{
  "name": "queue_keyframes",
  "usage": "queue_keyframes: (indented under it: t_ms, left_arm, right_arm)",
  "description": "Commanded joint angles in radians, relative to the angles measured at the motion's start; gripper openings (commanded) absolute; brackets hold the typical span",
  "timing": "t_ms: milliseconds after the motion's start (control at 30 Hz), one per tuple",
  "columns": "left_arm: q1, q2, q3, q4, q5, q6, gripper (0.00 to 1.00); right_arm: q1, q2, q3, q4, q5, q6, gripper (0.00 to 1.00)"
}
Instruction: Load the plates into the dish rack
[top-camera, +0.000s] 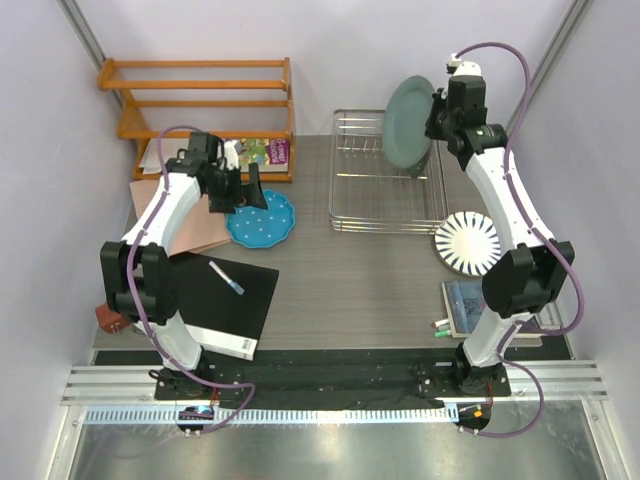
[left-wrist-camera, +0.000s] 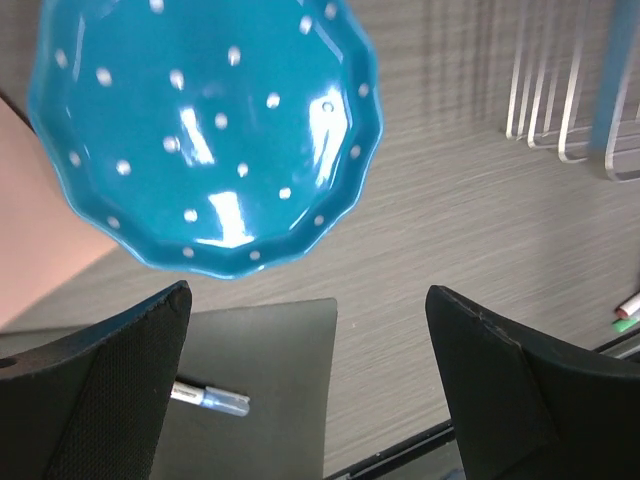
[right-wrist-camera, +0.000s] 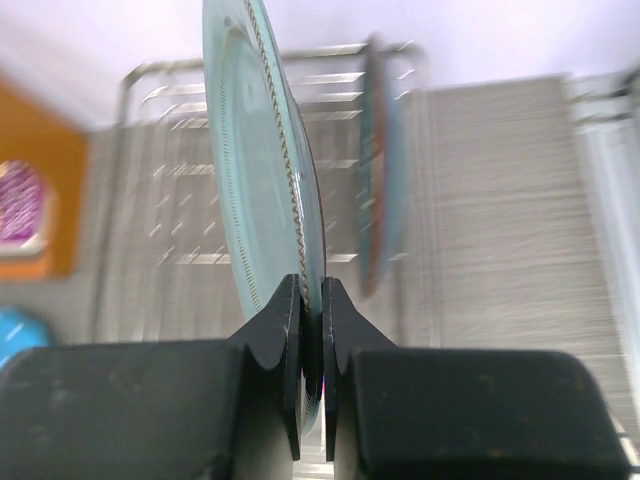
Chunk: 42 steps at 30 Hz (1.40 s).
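My right gripper (top-camera: 437, 115) is shut on the edge of the grey-green plate (top-camera: 408, 122) and holds it upright above the far right of the silver wire dish rack (top-camera: 385, 180). In the right wrist view the fingers (right-wrist-camera: 311, 300) pinch that plate's rim (right-wrist-camera: 260, 170). A dark teal plate with a brown rim (right-wrist-camera: 378, 170) stands on edge in the rack behind it. The blue dotted plate (top-camera: 262, 220) lies flat left of the rack. My left gripper (top-camera: 245, 195) is open and empty well above that plate. The striped plate (top-camera: 467, 243) lies flat right of the rack.
An orange wooden shelf (top-camera: 200, 100) stands at the back left. A black notebook (top-camera: 225, 300) with a pen (top-camera: 227, 278) lies front left, beside pinkish boards (top-camera: 190, 225). A book (top-camera: 465, 305) and markers (top-camera: 440, 325) lie front right.
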Motion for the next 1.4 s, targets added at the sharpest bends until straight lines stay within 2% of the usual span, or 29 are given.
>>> queue_keyframes:
  t_ms: [0,167,467,1033,1367]
  left_arm:
    - [-0.038,-0.057,-0.042,0.073,-0.131,-0.056,1.0]
    - [-0.042,-0.032,-0.042,0.081,-0.095,-0.076,1.0]
    - [-0.042,-0.035,-0.053,0.09,-0.088,-0.081,0.99]
    - [-0.042,-0.012,-0.06,0.099,-0.058,-0.099,0.99]
    - [-0.042,0.003,-0.068,0.101,-0.06,-0.096,1.0]
  right_arm:
    - [0.037,-0.004,0.18,0.234,0.287,-0.067,0.01]
    - [0.112,0.056,0.194,0.35,0.495,-0.223,0.01]
    - [0.21,0.161,0.223,0.466,0.672,-0.395,0.01]
    - [0.207,0.221,0.179,0.458,0.686,-0.425,0.01]
    - [0.184,0.308,0.223,0.429,0.686,-0.397,0.01]
